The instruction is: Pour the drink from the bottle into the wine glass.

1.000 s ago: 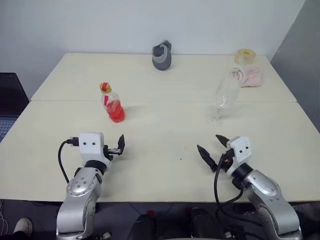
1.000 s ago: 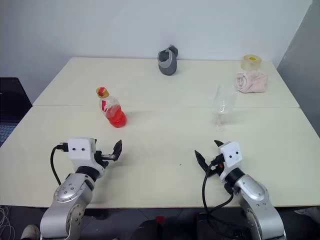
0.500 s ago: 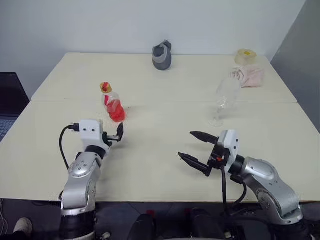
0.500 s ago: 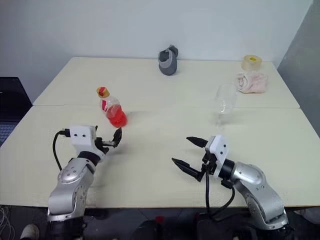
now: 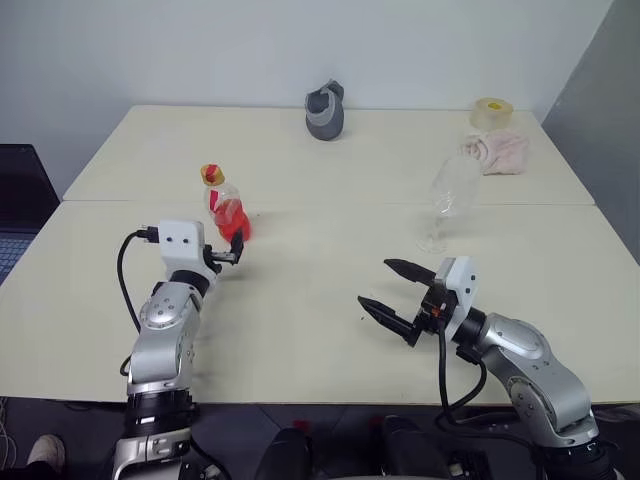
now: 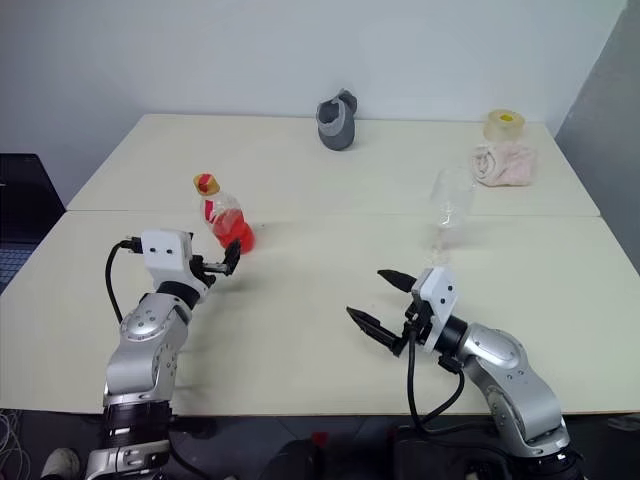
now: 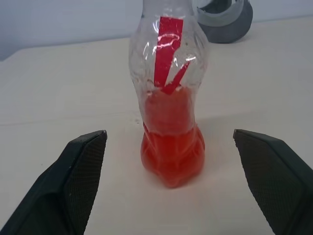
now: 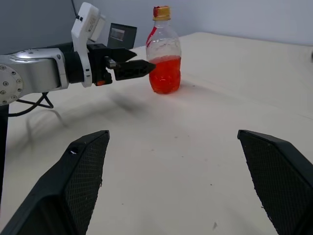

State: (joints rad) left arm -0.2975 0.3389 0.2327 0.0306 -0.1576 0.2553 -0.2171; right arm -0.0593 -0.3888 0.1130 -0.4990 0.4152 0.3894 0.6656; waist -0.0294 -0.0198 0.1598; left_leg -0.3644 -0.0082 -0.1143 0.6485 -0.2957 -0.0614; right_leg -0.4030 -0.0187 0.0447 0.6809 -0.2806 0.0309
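Closing in on the bottle (image 5: 226,206) with the left pincer (image 5: 233,253), now sitting much nearer to it than a second ago, when well short of it on the near part of the surface (image 5: 320,270). Keeping the fingers spread wide, one on each side of the bottle's lower body in the left wrist view, neither touching plastic yet. Standing upright near the seam between the two surface halves, left of centre, yellowish cap (image 5: 211,176) still on, the drink (image 7: 172,147) filling roughly the lower half beneath the red label (image 7: 167,54).

Hovering with the right pincer (image 5: 396,298) over the near middle of the surface, fingers likewise spread and empty, now swung round to point toward the left rather than ahead as a second ago. Holding roughly the same pose over the last half second.

Standing untouched on the right half of the surface, the wine glass (image 5: 450,200), empty, well apart from both pincers and from the bottle.

Resting at the far edge: a grey object (image 5: 324,111), a roll of tape (image 5: 490,111) and a pink cloth (image 5: 496,152), none involved.

Judging from this: approaching the grasp, nothing lifted, nothing poured. Needing next a little more forward reach, then squeezing low on the rounded body. Likely needing the cap off before any pouring, possibly the reason for the right pincer turning inward.
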